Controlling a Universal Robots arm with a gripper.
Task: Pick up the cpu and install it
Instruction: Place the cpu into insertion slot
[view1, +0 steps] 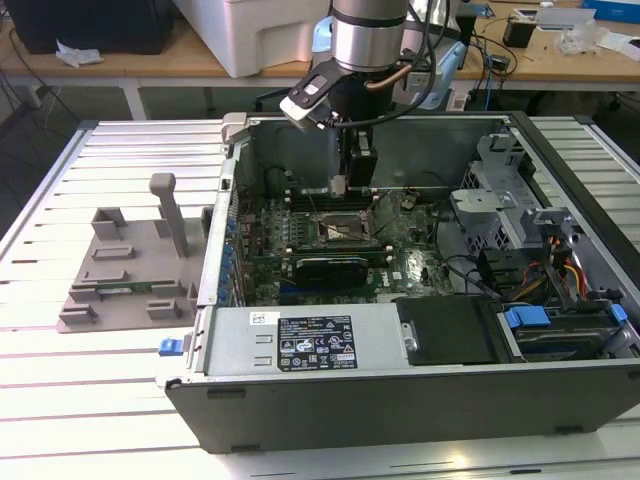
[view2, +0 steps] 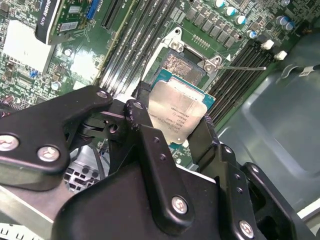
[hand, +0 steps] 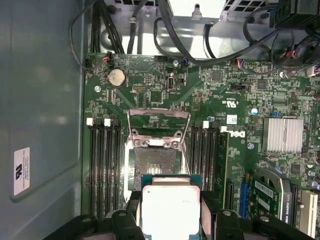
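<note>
The small, flat, square cpu with a silver-grey metal top plate and thin green edge is clamped between the two fingers of the black gripper, which press on its opposite edges. Being square, it has no long axis. Its plate faces up toward the wrist, and in the second wrist view one corner points toward the square black motherboard socket with its metal frame swung open. Faint engraving marks the plate, but I cannot make it out.

In the exterior view the silver arm comes straight down into the open grey computer case, wrist vertical. There the cpu hangs above the green motherboard, with the socket at about six o'clock from it and not touching. A white printed label is stuck on the grey power-supply box at the case's six o'clock edge. A grey plastic tray lies on the white slatted table, at nine o'clock from the case.
</note>
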